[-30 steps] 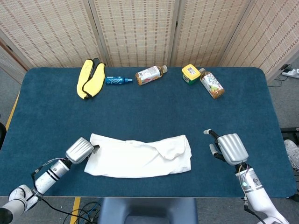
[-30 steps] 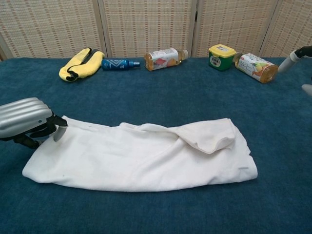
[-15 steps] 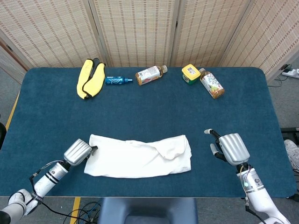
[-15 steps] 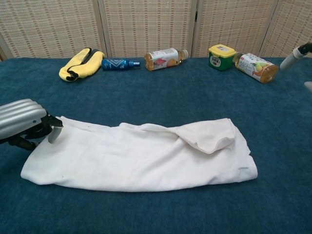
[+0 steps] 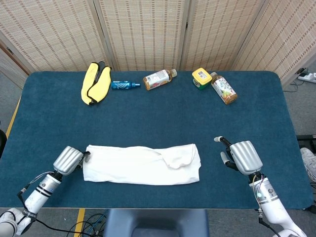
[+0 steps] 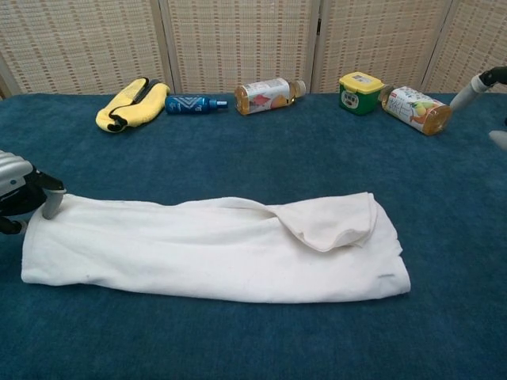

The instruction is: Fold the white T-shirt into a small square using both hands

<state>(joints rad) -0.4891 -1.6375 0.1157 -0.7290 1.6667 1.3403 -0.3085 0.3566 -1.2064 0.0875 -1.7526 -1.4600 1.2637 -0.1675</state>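
Observation:
The white T-shirt point(image 5: 141, 164) lies as a long folded strip across the near middle of the table, with a loose flap point(image 6: 333, 224) turned over at its right end. My left hand point(image 5: 68, 160) sits at the strip's left end and pinches its far corner; in the chest view only part of the left hand shows at the frame's left edge. My right hand point(image 5: 239, 157) rests apart from the shirt on the right, fingers spread and holding nothing. Only its fingertips point(image 6: 478, 84) reach into the chest view.
Along the table's far edge lie a yellow cloth point(image 5: 95, 82), a small blue bottle point(image 5: 124, 85), a drink bottle point(image 5: 159, 78), a green jar with a yellow lid point(image 5: 201, 78) and another bottle point(image 5: 223, 88). The near table edge point(image 5: 158, 208) runs just below the shirt.
My left hand has drawn back to the left with the shirt's end in it. The strip has slid left and pulled out longer and flatter. The right hand has stayed in place.

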